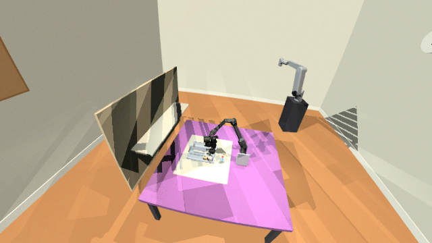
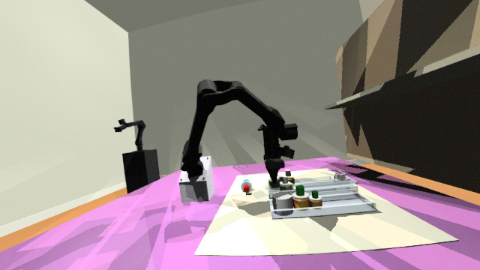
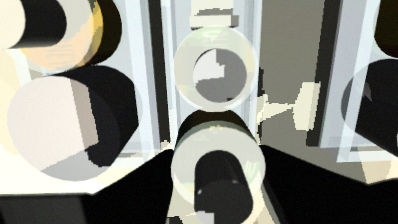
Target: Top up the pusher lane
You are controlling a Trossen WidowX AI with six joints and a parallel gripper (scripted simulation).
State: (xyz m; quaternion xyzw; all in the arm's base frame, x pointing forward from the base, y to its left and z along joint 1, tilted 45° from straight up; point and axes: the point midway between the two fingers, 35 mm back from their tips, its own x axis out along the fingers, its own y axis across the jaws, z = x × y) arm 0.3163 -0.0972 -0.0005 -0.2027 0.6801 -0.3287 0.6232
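Gripper [image 3: 218, 170] down, clamped on jar [image 3: 218, 167].

Plain off-white walls [image 1: 236, 44] and an orange wood-plank floor [image 1: 337, 189] with patchy light. A big tan slanted panel with a grey shelf [image 1: 142, 118] stands just beyond the gripper [image 2: 274, 179] (dark jagged shadows all over it). Glossy purple table [image 1: 236, 199] underneath.
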